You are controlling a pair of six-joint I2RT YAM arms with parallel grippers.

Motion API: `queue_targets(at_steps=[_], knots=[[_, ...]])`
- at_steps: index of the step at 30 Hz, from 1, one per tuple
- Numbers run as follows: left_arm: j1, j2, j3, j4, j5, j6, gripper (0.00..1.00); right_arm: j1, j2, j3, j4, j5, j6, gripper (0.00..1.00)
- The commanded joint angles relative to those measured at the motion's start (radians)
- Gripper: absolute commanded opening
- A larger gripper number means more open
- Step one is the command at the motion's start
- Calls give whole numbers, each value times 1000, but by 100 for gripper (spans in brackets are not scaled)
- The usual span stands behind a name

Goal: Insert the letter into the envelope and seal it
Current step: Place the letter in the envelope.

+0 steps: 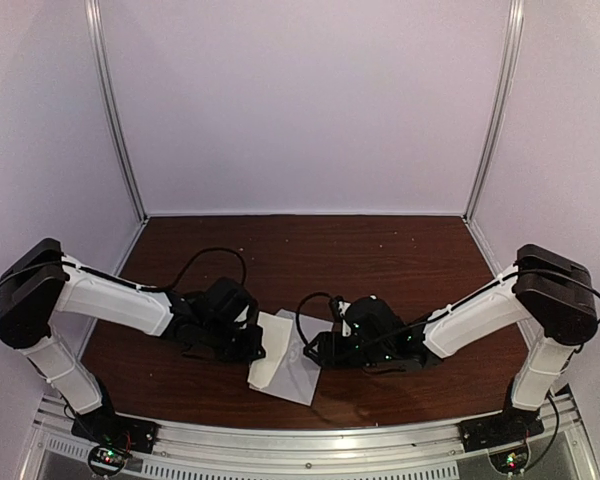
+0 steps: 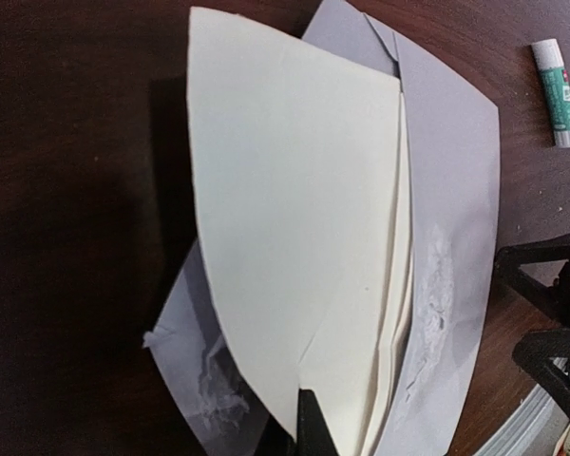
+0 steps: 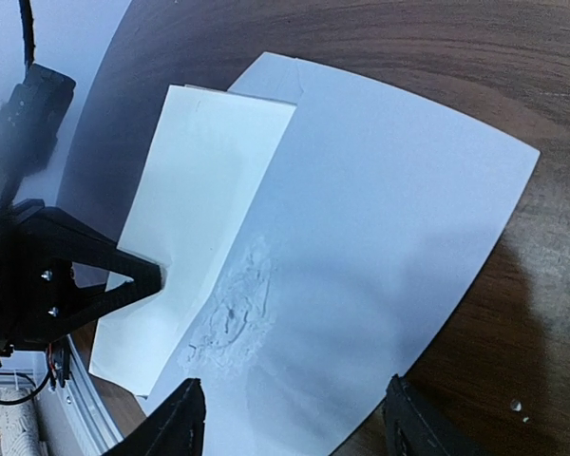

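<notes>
The left gripper (image 2: 307, 423) is clenched on the lower edge of the letter (image 2: 285, 218), which fills the centre of the left wrist view and lies over the envelope (image 2: 451, 190). The envelope shows along the letter's right side and at the lower left, with scuffed, roughened patches on its surface. The right gripper (image 3: 294, 427) stands released at the bottom of its wrist view, its fingers (image 3: 185, 423) spread wide above the envelope's near edge. A glue stick (image 2: 556, 92) lies at the upper right on the dark wooden table (image 1: 380, 260).
</notes>
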State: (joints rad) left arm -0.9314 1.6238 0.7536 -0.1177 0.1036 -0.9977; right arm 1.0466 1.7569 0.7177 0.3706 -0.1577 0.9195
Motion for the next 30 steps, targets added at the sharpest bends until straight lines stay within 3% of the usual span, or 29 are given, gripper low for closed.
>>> queue_targets(at_steps=[1,9,17,19,25,30], knots=[[-6,21,23,73,52,52,0,-6,42,11,-16,-19,-8,65],[-5,62,27,163,101,67,0,-10,61,36,-16,-23,-19,63],[-6,41,36,129,68,86,0,-18,21,35,-49,8,-28,63],[-5,18,43,83,39,99,6,-23,-6,29,-67,26,-33,63],[-5,-55,52,-6,-9,133,38,-34,-102,22,-155,81,-62,64],[-5,-95,62,-68,-37,158,48,-34,-162,20,-219,93,-77,65]])
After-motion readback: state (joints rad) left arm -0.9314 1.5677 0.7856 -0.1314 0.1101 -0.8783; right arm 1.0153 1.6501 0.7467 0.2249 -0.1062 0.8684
